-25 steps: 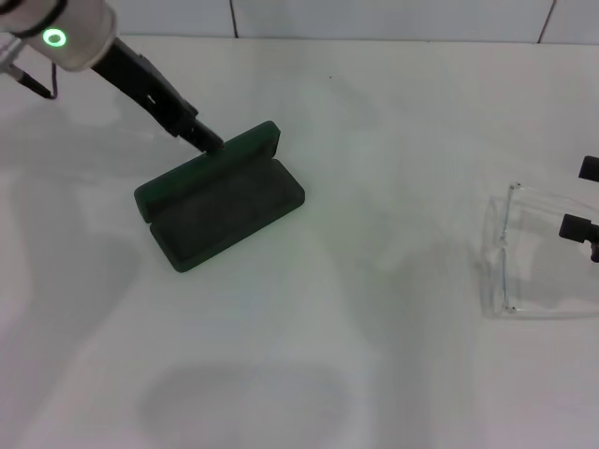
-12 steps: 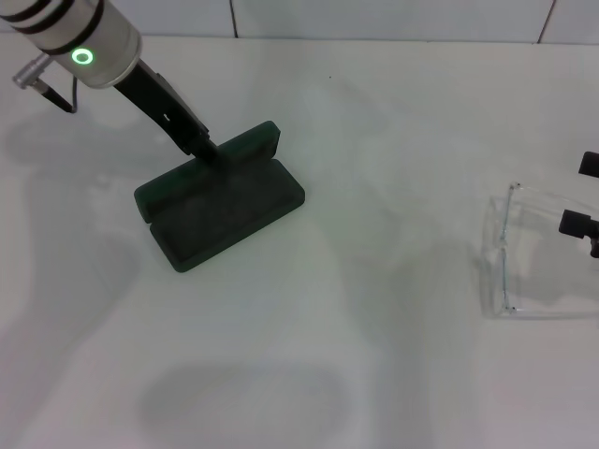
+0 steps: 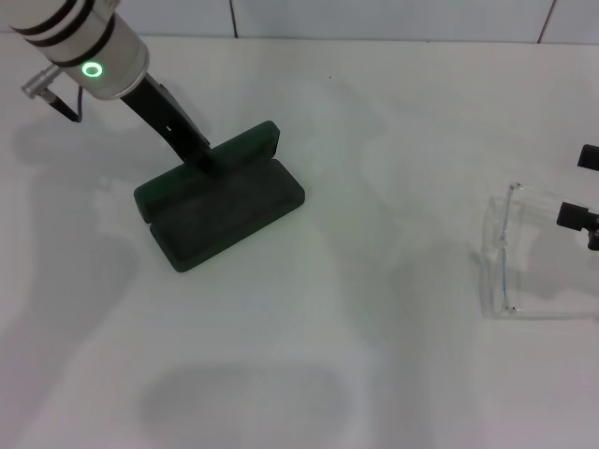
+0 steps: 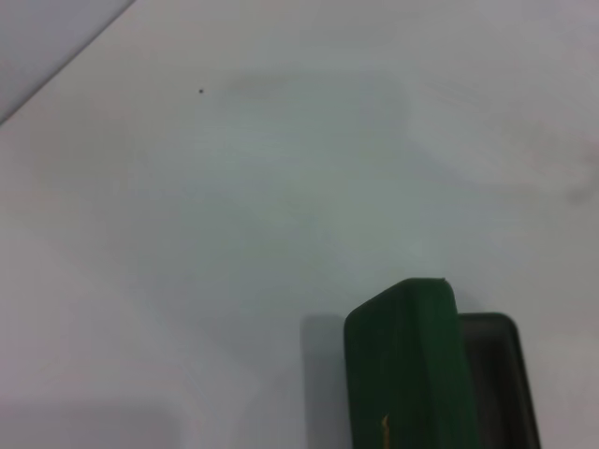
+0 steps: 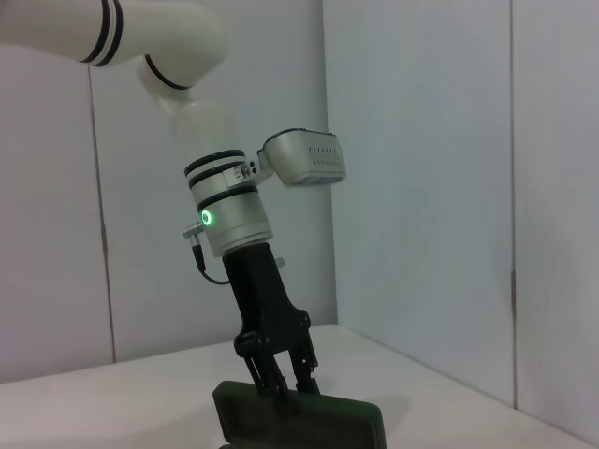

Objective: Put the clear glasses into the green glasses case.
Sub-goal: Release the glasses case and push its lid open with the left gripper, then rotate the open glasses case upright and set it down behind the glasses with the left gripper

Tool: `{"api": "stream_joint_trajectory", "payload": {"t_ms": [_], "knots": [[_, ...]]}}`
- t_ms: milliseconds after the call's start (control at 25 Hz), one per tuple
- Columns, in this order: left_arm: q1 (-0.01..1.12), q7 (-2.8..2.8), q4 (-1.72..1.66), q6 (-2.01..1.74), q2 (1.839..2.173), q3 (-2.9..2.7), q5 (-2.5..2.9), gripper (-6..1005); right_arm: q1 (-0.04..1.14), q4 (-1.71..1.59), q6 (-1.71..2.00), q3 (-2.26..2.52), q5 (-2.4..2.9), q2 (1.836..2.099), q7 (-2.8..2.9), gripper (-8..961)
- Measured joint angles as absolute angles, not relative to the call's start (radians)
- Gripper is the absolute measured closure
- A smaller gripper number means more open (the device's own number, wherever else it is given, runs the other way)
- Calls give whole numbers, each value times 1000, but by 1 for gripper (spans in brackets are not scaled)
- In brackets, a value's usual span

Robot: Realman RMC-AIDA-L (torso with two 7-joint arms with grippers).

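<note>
Dark green, the green glasses case (image 3: pixel 220 200) is being seen from the head view lying open, grey lining up, its raised lid being met by the left gripper (image 3: pixel 204 155). The clear glasses (image 3: pixel 524 253) are lying well apart from that gripper, beside the right gripper (image 3: pixel 580 220), which is cut off at the frame edge; its grasp cannot be told. Nothing is yet being placed inside. In the left wrist view only the case's lid and a sliver of lining are showing; no fingers appear. In the right wrist view the left gripper's fingers are being seen spread slightly over the lid's edge, whether gripping is unclear.
</note>
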State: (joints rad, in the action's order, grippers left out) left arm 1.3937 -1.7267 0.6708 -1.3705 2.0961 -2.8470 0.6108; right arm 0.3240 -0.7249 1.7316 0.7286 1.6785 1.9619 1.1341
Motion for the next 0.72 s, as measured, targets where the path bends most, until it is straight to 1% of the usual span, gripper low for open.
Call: {"api": "stream_joint_trajectory", "payload": {"t_ms": [120, 280, 640, 720], "knots": [[1393, -1729, 670, -1359, 2096, -2847, 620, 468, 324, -725, 1732, 728, 1675, 1962, 1134, 184], [1386, -1725, 650, -1356, 2096, -2847, 622, 526, 324, -724, 1732, 727, 1674, 1962, 1134, 184], [1379, -1684, 641, -1371, 2094, -2847, 624, 755, 324, -724, 1725, 725, 1673, 1962, 1134, 186], [1379, -1674, 633, -1375, 2094, -2847, 628, 763, 323, -724, 1725, 725, 1673, 1962, 1134, 186]]}}
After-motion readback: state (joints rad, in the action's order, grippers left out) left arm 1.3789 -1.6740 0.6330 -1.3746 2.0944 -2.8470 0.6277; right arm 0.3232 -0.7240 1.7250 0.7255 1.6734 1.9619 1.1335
